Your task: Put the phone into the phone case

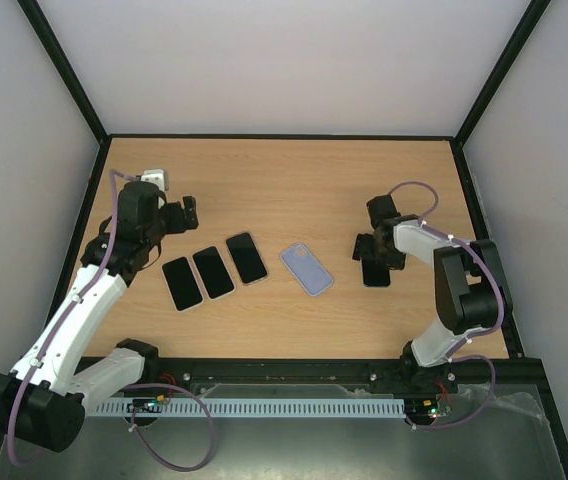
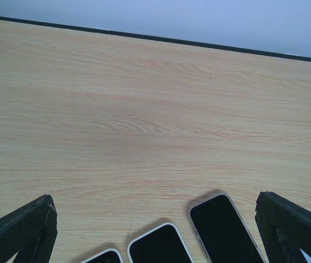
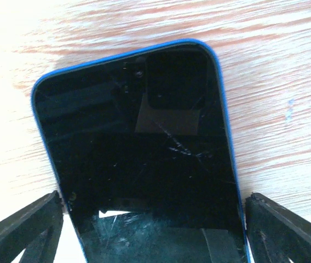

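A black-screened phone with a blue rim (image 1: 376,272) lies on the wooden table at the right. My right gripper (image 1: 375,248) straddles it, and in the right wrist view the phone (image 3: 139,148) fills the gap, with both fingertips (image 3: 35,224) touching its long edges. The right gripper (image 3: 154,219) is open around it. The empty lavender phone case (image 1: 307,269) lies at the centre, to the left of this phone. My left gripper (image 1: 188,212) is open and empty, hovering just behind a row of three other phones. The left gripper (image 2: 155,235) shows wide open in the left wrist view.
Three dark phones with pale rims (image 1: 182,283) (image 1: 213,271) (image 1: 247,258) lie side by side left of the case; their top ends show in the left wrist view (image 2: 224,227). A black frame borders the table, and white walls stand behind.
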